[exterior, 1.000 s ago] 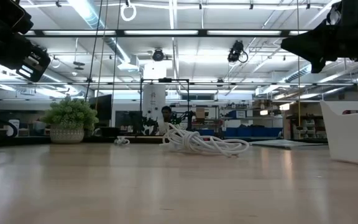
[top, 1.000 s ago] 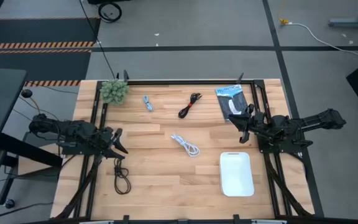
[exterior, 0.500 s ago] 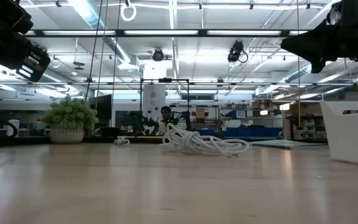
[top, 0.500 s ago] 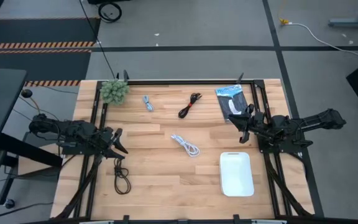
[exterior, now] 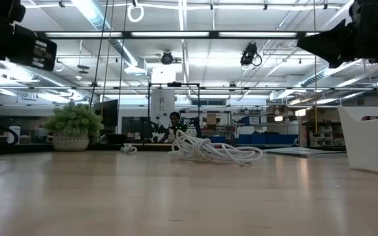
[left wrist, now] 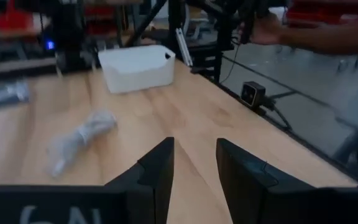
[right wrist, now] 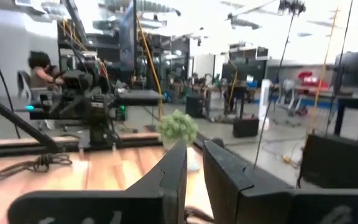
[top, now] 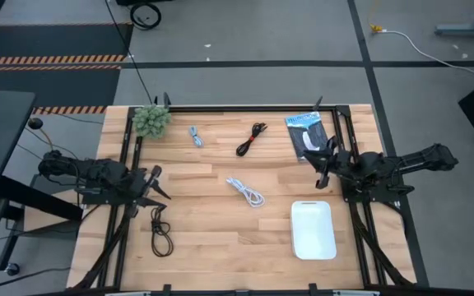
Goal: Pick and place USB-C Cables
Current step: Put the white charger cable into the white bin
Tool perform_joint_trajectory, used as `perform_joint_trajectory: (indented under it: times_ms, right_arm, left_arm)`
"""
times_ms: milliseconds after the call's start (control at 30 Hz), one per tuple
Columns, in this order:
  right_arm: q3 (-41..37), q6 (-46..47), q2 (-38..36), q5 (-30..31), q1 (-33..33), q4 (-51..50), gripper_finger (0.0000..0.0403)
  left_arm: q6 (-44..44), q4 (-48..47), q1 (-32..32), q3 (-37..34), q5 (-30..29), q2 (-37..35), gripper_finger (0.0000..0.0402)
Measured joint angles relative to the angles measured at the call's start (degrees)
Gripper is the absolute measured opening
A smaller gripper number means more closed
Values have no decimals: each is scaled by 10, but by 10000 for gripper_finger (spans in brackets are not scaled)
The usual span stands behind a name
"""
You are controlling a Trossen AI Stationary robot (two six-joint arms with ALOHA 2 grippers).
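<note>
Four cables lie loose on the wooden table. In the high view a white cable (top: 245,191) is at the middle, one black cable (top: 252,138) and a small light blue cable (top: 196,136) are toward the far edge, and a second black cable (top: 161,234) is near the left front. My left gripper (top: 156,183) hovers open at the left side, just beyond that second black cable. Its wrist view shows the white cable (left wrist: 79,140) ahead. My right gripper (top: 322,161) hovers at the right side with its fingers slightly apart, beside the packet.
A white bin (top: 313,228) stands at the right front, a flat black-and-blue packet (top: 307,131) lies at the far right, and a fuzzy green plant ball (top: 151,120) sits at the far left corner. Black frame rails run along both sides. A person's hand (left wrist: 272,31) shows beyond the table.
My left gripper has risen a little and tipped more level. The cables have stayed where they were.
</note>
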Motion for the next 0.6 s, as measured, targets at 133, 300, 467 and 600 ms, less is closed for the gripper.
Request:
perform_joint_trajectory:
  times_ms: [133, 300, 467, 600]
  right_arm:
    - [0, 12, 0, -9, -2, 72, 59]
    - [0, 82, 0, 29, -20, 165, 59]
    - [3, 136, 0, 55, -50, 173, 59]
    - [22, 108, 2, -34, -70, 171, 58]
  left_arm:
    - [-12, 20, 0, 0, 0, 0, 128]
    - [-66, 62, 0, 0, 0, 0, 128]
    - [-89, 103, -1, 0, 0, 0, 128]
    - [-93, 111, -1, 0, 0, 0, 128]
